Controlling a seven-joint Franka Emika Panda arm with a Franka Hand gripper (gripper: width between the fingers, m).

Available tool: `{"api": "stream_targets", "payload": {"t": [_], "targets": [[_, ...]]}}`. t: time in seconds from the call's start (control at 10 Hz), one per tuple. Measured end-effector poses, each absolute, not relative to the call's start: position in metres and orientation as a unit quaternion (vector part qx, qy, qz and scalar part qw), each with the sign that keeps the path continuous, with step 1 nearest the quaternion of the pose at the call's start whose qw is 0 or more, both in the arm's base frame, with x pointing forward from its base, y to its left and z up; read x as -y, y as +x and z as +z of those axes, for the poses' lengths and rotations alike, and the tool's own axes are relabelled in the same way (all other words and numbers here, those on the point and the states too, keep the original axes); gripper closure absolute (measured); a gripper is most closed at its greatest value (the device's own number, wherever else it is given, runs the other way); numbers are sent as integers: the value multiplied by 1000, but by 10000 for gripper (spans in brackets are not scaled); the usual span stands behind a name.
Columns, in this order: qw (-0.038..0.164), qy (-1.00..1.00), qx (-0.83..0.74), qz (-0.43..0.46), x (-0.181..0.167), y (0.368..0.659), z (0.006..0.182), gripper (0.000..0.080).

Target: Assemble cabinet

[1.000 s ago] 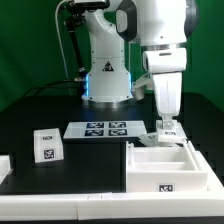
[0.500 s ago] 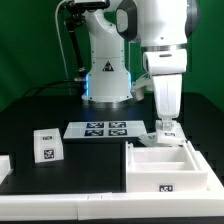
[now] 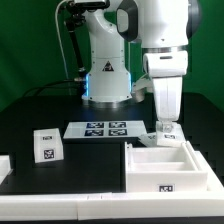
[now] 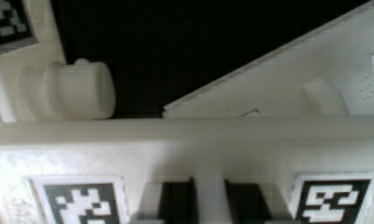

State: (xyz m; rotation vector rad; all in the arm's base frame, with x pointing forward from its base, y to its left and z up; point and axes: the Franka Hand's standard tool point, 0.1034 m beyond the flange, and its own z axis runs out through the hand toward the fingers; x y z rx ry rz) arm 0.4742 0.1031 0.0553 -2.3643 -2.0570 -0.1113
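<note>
Cabinet [image 3: 150,178] in front of end effector [image 3: 166,133]

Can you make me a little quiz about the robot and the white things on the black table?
1. True or false: the small white tagged block sits inside the big white boxy plastic cabinet.
2. How many square tags does the flat white marker board carry? A) two B) four C) nine
3. Which is closer to the robot's gripper: the block or the cabinet?

Key: 1. False, it stands apart on the table. 2. B. 3. The cabinet.
</note>
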Motion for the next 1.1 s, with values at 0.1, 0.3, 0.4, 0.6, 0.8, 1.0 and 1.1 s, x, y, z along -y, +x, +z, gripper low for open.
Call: {"api": "stream_targets", "payload": {"t": [0.1,0.3,0.4,0.6,0.8,1.0,1.1], "targets": [[2,-754,655,-38,-104,478,55,729],[1,-755,655,-41,-104,482,56,729],[1,-755,655,-40,-104,481,55,729],[2,-753,657,-41,-103,482,54,729],[4,-754,656,-37,-101,494,53,729],[4,-755,654,-38,-101,509,55,729],[5,-756,653,-36,-101,513,55,729]]}}
